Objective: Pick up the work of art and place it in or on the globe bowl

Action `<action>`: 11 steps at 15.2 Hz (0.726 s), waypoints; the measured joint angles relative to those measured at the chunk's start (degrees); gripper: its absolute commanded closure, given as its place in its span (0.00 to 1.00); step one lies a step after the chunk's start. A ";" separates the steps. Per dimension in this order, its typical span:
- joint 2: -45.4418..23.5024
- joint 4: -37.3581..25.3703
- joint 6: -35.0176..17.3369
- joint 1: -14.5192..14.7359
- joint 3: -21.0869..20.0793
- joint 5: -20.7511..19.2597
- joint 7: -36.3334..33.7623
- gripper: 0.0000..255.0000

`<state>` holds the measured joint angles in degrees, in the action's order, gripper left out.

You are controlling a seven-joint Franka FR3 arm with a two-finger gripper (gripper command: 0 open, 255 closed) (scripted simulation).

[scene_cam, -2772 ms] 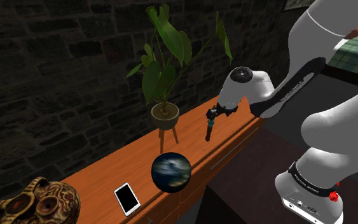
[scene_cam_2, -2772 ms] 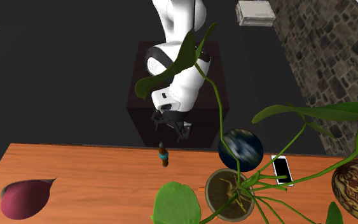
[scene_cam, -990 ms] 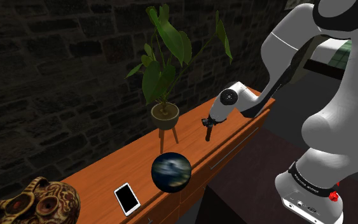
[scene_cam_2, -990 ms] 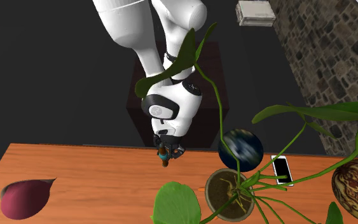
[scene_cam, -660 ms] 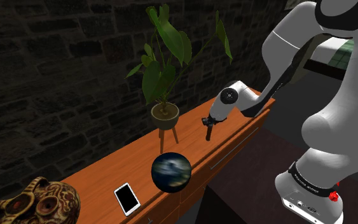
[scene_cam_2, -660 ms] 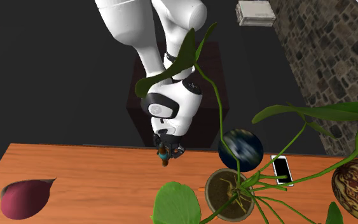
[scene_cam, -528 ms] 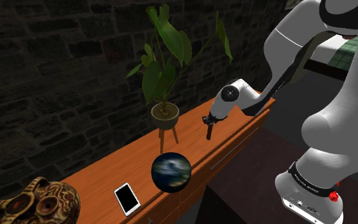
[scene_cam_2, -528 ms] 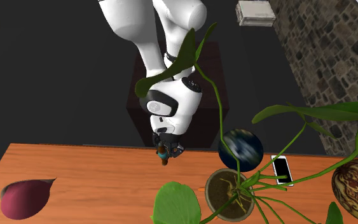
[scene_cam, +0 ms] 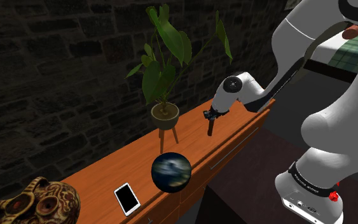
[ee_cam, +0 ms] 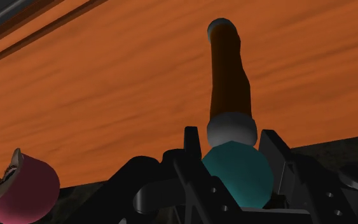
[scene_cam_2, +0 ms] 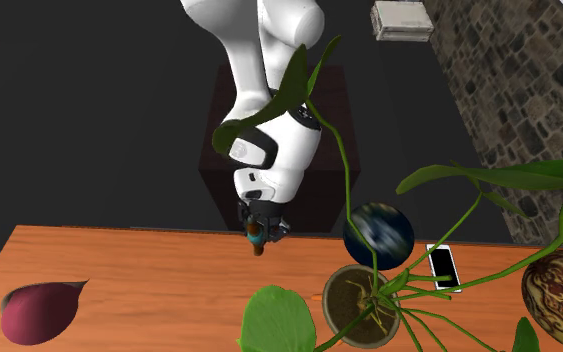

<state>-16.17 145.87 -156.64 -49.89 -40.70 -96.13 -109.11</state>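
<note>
So at this point the gripper [scene_cam: 209, 116] was clamped on the work of art [scene_cam: 211, 126], that skinny little figurine with a teal ball partway up, a grey collar and a brown body. In the wrist view the two black fingers [ee_cam: 194, 145] sat either side of the teal ball and pinched it, with the brown body [ee_cam: 228, 76] hanging straight down out of the gripper [ee_cam: 233, 145] toward the wooden counter [ee_cam: 107, 95]. That grab made sense to me: the ball was around the middle and the fattest part, so a top-down pinch there kept the thing upright. I couldn't tell whether its bottom end was clear of the wood or just touching it.

The globe bowl [scene_cam: 171, 172] sat well off to one side of the gripper, along the same front edge of the counter. From the second exterior view it was the dark blue ball [scene_cam_2: 377, 232] beside the gripper [scene_cam_2: 259, 226], so my guess was a lift and then a sideways carry along the edge. It looked like a closed sphere from here, with no opening that I could see, so setting a thin stick on it could get dicey.

The plant pot [scene_cam: 165, 112] stood past the gripper, further in from the edge. Its leaves hung over the route, which was probably why everything stayed near the front. A phone [scene_cam: 127, 199] lay beyond the globe, and a pink lump [scene_cam_2: 39, 308] was on the gripper's other side.
</note>
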 measured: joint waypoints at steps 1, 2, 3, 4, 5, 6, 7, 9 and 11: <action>1.38 0.49 -0.77 -0.37 -0.31 1.71 1.40 1.00; 2.36 0.76 -1.26 -0.59 -0.60 3.28 2.65 1.00; 3.51 1.13 -1.88 -0.88 -0.88 4.94 4.02 1.00; 4.65 1.53 -2.41 -1.10 -1.24 6.71 5.38 1.00; 5.85 1.95 -3.02 -1.37 -1.58 8.57 6.87 1.00; 7.50 2.60 -3.85 -1.75 -2.00 10.92 8.77 1.00; 8.73 3.01 -4.42 -2.00 -2.37 13.16 10.55 1.00; 11.34 3.94 -5.69 -2.55 -3.02 17.85 14.46 1.00; 14.11 5.03 -6.96 -2.92 -3.63 23.15 18.82 1.00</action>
<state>-2.06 150.90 -163.60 -52.81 -44.33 -72.98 -90.29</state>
